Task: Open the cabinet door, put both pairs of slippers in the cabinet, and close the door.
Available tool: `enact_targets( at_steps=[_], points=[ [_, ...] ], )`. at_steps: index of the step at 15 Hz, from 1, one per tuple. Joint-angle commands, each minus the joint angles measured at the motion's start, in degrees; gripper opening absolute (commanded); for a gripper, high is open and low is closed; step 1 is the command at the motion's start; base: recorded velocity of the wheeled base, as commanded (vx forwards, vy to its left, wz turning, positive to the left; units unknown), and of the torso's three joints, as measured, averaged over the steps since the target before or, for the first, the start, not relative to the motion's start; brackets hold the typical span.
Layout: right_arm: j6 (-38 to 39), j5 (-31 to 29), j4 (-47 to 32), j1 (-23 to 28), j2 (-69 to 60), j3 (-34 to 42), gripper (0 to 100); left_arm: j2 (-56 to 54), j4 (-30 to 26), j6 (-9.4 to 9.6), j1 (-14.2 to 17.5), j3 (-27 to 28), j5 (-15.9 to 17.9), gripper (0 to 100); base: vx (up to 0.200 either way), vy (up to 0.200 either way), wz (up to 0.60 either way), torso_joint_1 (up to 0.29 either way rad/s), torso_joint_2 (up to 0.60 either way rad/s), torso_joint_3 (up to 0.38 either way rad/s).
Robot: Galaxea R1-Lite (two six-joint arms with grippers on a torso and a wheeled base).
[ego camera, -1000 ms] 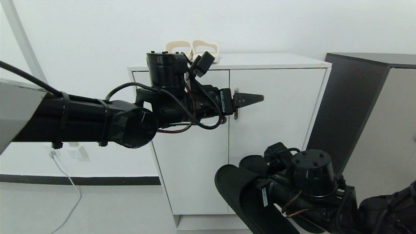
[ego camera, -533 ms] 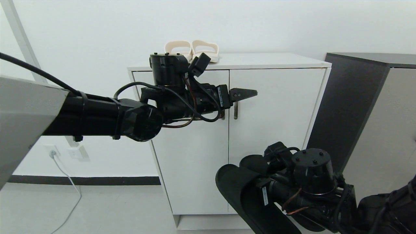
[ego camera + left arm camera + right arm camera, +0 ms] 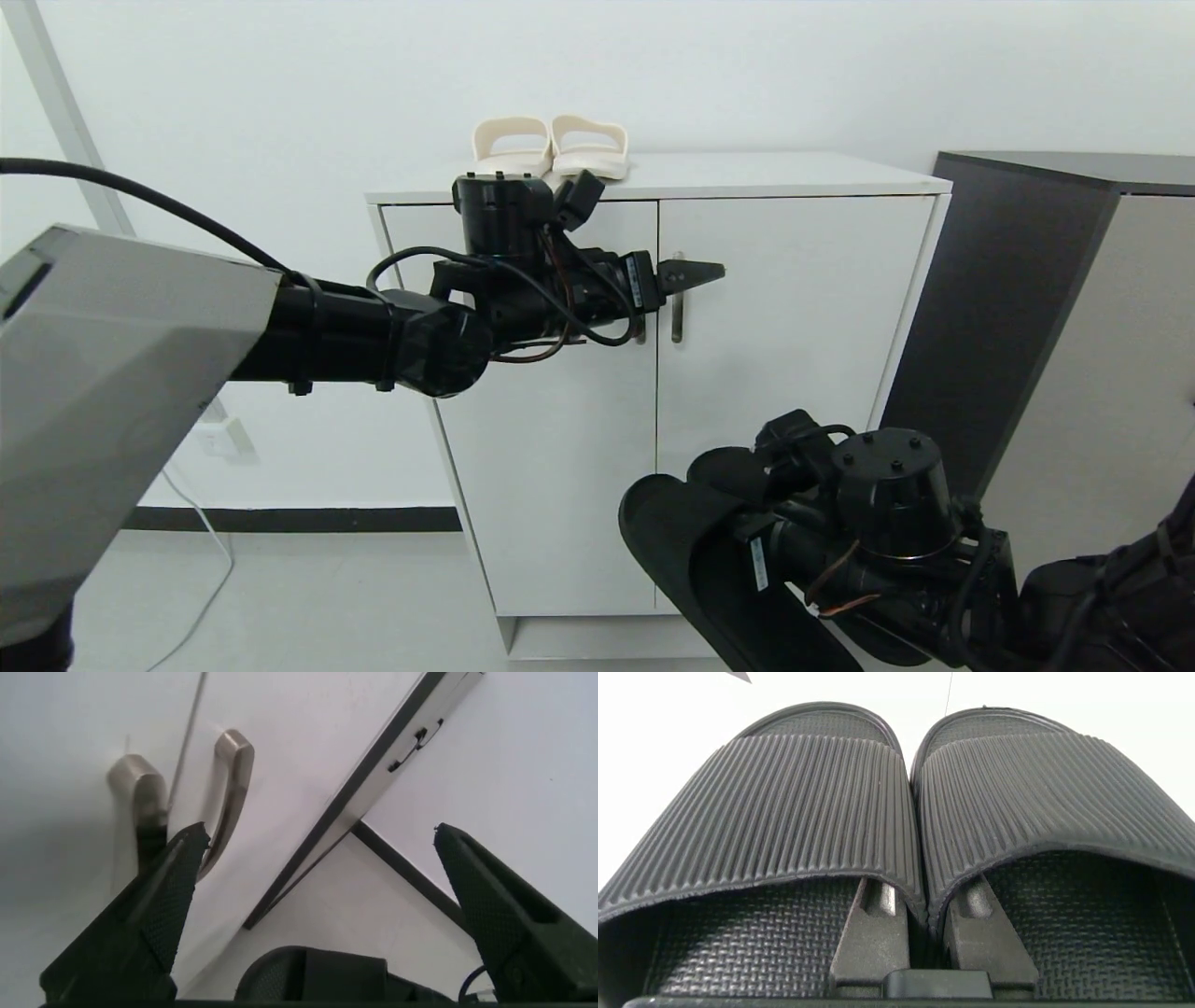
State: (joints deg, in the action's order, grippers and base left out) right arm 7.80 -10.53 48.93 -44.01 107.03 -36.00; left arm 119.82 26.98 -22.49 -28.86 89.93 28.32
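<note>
Just beside door handle point(image 3: 677, 315), left tool point(image 3: 711, 273) gapes.

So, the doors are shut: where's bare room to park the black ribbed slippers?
The white cabinet's top is bare from the cream slippers rightward to its end beside the dark grey cabinet. Crowded: the door seam, where the open left gripper sits by the metal handles, and low in front, where the right gripper holds the black ribbed slippers.

Cream slippers point(image 3: 549, 147) sit atop the white cabinet point(image 3: 794, 308), its handles point(image 3: 234, 779) brushed silver; in front of the cabinet, black slippers point(image 3: 822, 812) show ribbed straps and cross-hatched footbeds.
</note>
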Motion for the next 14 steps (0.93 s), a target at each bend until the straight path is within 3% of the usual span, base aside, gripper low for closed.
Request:
enact_targets(
  at_steps=[1, 8, 9, 14],
  points=[
    [0.0, 0.1, 0.0, 0.0, 0.3, 0.0, 0, 1.8, 0.0, -0.01, 0.0, 1.2, -0.2, 100, 0.000, 0.000, 0.00, 0.000, 0.00, 0.000],
    [-0.1, 1.2, 0.0, 0.0, 0.6, 0.1, 0, 4.1, 0.1, -0.01, -0.1, 2.4, -0.1, 100, 0.000, 0.000, 0.00, 0.000, 0.00, 0.000],
    [-0.1, 1.2, 0.0, 0.0, 0.6, 0.1, 0, 4.4, 0.0, -0.01, -0.1, 2.8, -0.2, 0, 0.000, 0.000, 0.00, 0.000, 0.00, 0.000],
    [-0.1, 3.0, -0.1, -1.1, 0.5, 0.1, 0, 4.2, 0.2, -0.01, -0.4, 3.1, 0.2, 0, 0.000, 0.000, 0.00, 0.000, 0.00, 0.000]
  ],
)
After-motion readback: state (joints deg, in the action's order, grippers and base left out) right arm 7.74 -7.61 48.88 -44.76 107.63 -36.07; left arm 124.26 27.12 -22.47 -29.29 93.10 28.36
